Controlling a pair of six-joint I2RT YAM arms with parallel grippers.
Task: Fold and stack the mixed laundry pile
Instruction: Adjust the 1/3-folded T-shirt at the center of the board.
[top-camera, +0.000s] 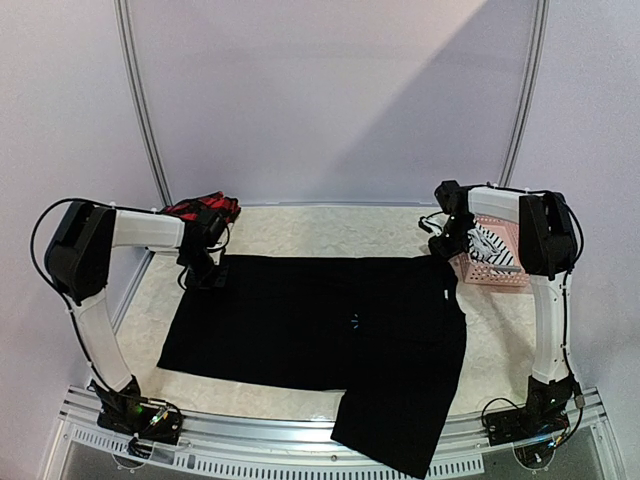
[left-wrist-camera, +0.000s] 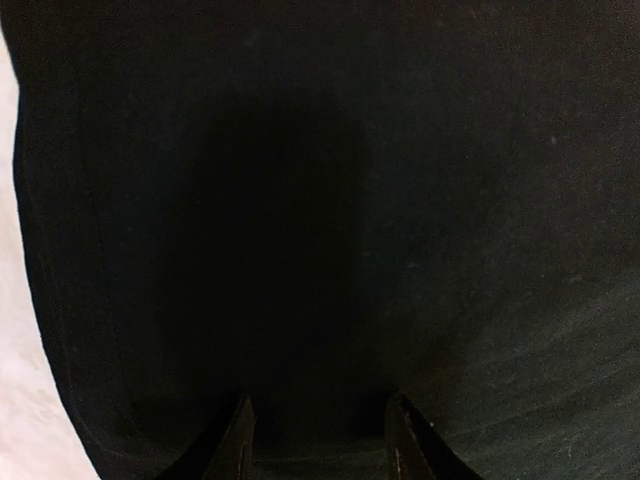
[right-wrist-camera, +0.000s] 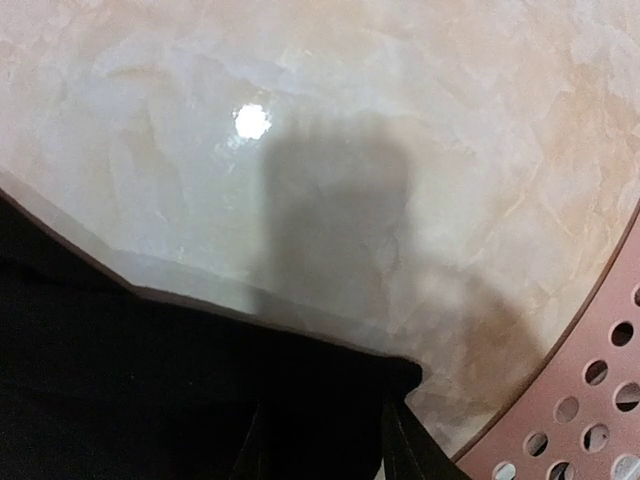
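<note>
A large black T-shirt (top-camera: 320, 320) lies spread flat across the table, one part hanging over the near edge. My left gripper (top-camera: 205, 268) is down at its far left corner. In the left wrist view the left gripper (left-wrist-camera: 320, 400) has its fingers apart, and the black T-shirt (left-wrist-camera: 350, 200) fills the view under them. My right gripper (top-camera: 440, 245) is at the far right corner. The right wrist view shows the right gripper (right-wrist-camera: 322, 405) with fingers apart astride the corner of the black T-shirt (right-wrist-camera: 150, 360). A red-and-black plaid piece (top-camera: 205, 208) lies bunched at the far left.
A pink perforated basket (top-camera: 490, 272) stands at the far right, holding a striped tank top (top-camera: 492, 248). The basket rim (right-wrist-camera: 580, 400) is close to the right fingers. Pale marbled table (right-wrist-camera: 300, 130) shows beyond the shirt.
</note>
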